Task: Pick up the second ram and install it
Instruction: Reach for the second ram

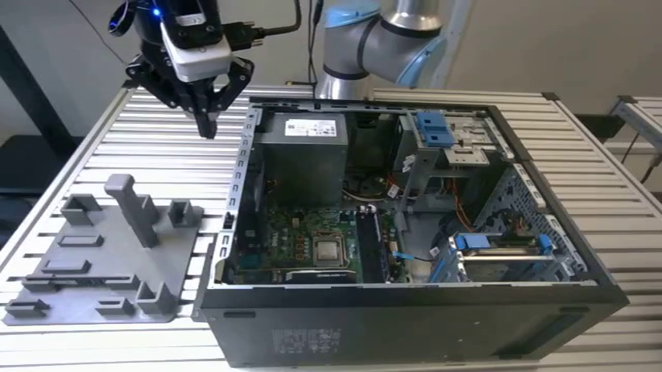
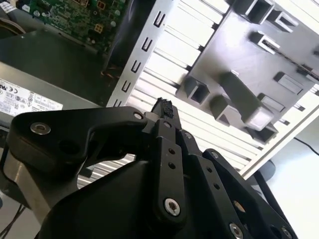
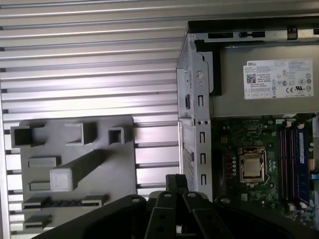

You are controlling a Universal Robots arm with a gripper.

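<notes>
The black multi-finger gripper (image 1: pixel 208 130) is clenched, fingertips pressed together with nothing between them. It hangs above the silver slatted metal table (image 1: pixel 155 167), at the far side, to the exterior view's left of the open black computer case (image 1: pixel 414 298).

Nearer lies a grey moulded plastic fixture tray (image 1: pixel 176 260). In the first wrist view, the second ram (image 3: pixel 65 203), a long dark narrow stick, appears to sit in one of the tray's slots, well apart from the gripper. A blue memory stick (image 3: pixel 301 149) stands in the green motherboard (image 3: pixel 234 139).

Slatted metal table (image 1: pixel 124 139), seemingly plain wall (image 1: pixel 559 39)
</notes>
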